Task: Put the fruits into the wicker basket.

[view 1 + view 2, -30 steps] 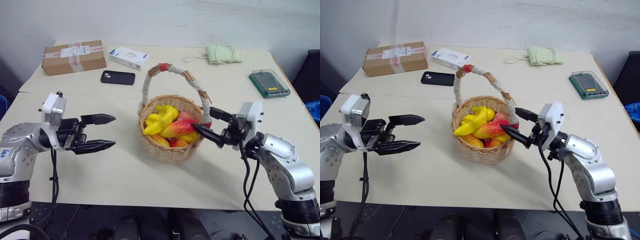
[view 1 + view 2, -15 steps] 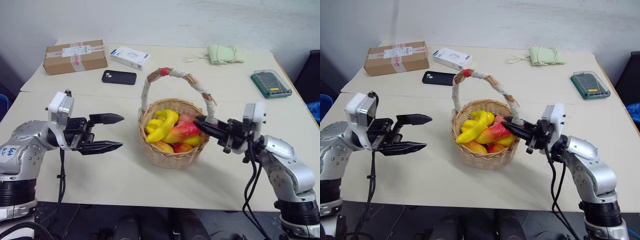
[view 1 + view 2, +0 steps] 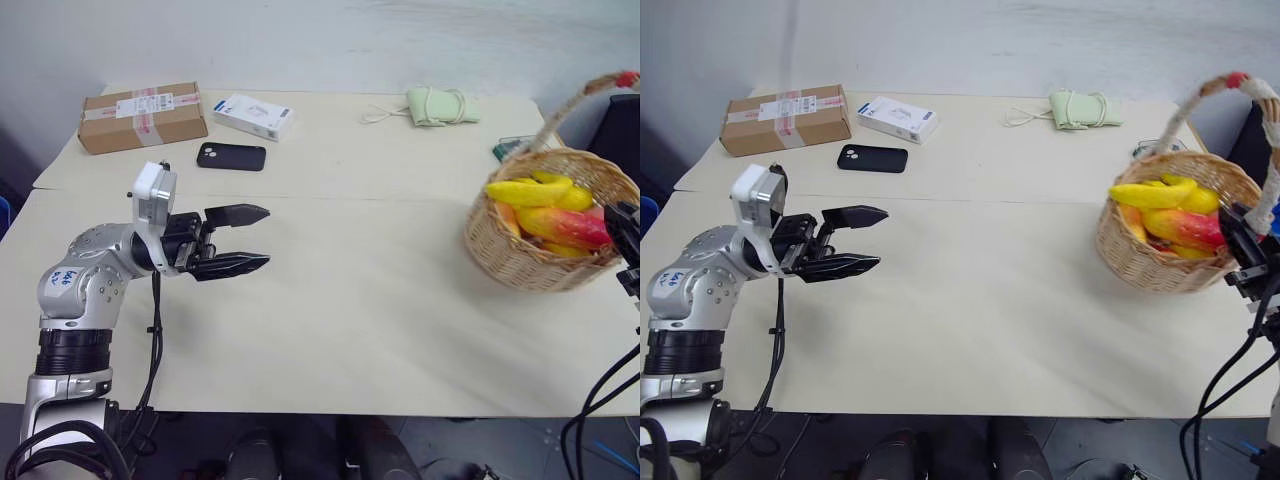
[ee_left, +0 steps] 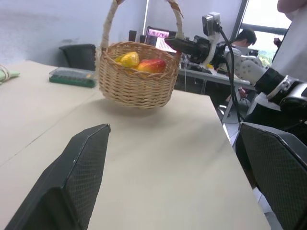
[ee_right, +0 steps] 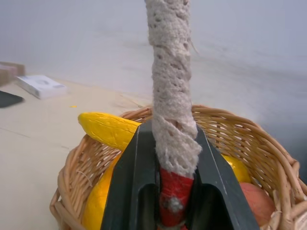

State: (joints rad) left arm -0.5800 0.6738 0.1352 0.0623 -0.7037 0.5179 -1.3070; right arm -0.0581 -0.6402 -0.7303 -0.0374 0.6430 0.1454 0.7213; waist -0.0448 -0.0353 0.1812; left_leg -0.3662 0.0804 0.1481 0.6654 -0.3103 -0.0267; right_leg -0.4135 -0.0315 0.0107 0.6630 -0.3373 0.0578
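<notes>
Several fruit types, banana [image 3: 527, 190] + mango [image 3: 568, 226] among them, lying in basket [image 3: 1160, 268] at table's [image 3: 380, 330] right edge. Basket tilted, base apparently off tabletop in left wrist view. R gripper [image 5: 173, 189] clamped tight on handle [image 5: 171, 86] base, at red band. L gripper [image 3: 252, 238] well apart to left, over table, fingers spread wide, nothing held. Phone [image 3: 231, 156], cardboard box [image 3: 140, 114], white box [image 3: 252, 115] at far left; green cloth [image 3: 436, 104] far centre.
</notes>
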